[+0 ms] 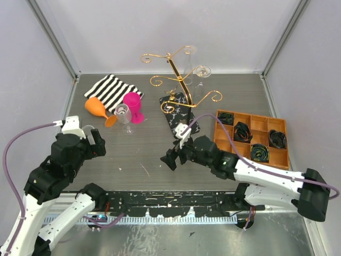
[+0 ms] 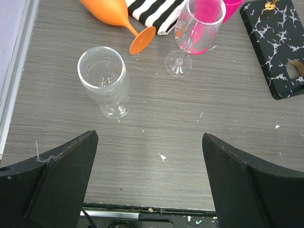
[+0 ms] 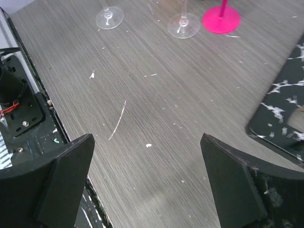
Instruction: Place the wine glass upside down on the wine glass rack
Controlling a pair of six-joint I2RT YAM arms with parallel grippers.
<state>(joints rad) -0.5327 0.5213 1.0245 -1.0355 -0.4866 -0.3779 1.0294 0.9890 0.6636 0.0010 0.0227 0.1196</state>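
Gaping wide and empty, both arms' jaws; clear wine glass [image 2: 103, 80] upright before the left.

1. Illumination: bright, even and diffuse in all three views, apparently from overhead.
2. Shadows: soft and faint. A pale grey patch lies on the table [image 3: 156, 190] in the right wrist view.
3. Glare: small highlights on the rim of the clear glass [image 2: 103, 78], and a mild sheen on the metal strip [image 1: 266, 234] at the near edge.
4. Focus: table grain is sharp, with no motion blur.
5. Distortion: enclosure walls splay outward in the top view.
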